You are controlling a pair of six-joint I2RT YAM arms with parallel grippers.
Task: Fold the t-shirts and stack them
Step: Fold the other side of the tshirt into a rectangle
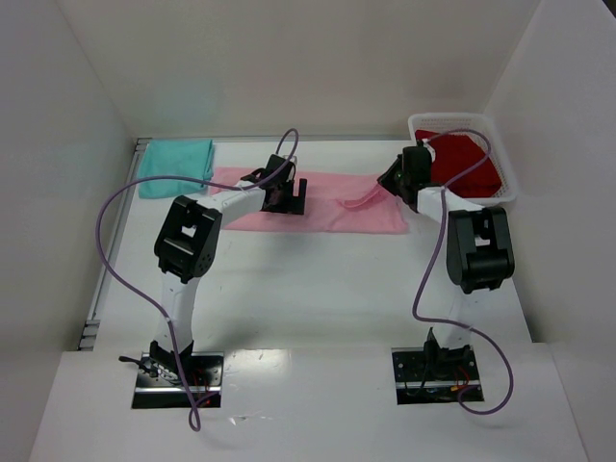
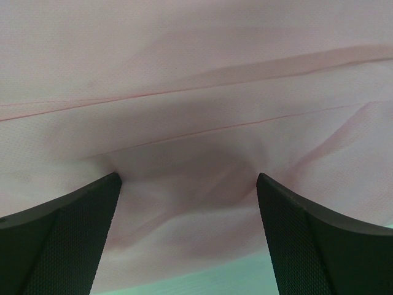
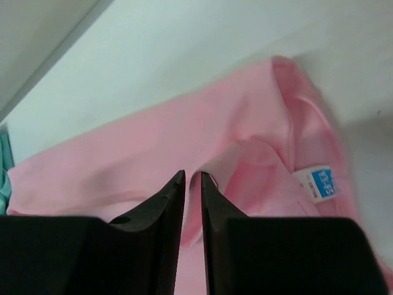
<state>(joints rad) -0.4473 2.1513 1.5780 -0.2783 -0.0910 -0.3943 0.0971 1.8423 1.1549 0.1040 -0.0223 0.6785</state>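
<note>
Three shirts are in view. The pink shirt [image 1: 318, 207] lies spread across the upper middle of the overhead view on the white counter [image 1: 318, 289], its long side running left to right. The teal shirt [image 1: 175, 166], folded, sits at the upper left, just beside the pink shirt's left end. The red shirt [image 1: 467, 164] lies bunched in a white basket [image 1: 448, 118] at the upper right.

Left jaws: wide apart over the upper middle of the pink shirt, tips down at the cloth, which creases and sags between them in the left wrist view. Nothing is gripped by these jaws.

Right jaws: at the pink shirt's right end, beside the basket, nearly together with only a narrow slit. A fold of pink cloth sits at their tips and appears pinched, though the contact itself is hard to make out. The cloth edge there is raised off the counter. A white tag [image 3: 319, 184] with a blue patch shows at the lower right of the right wrist view.
</note>
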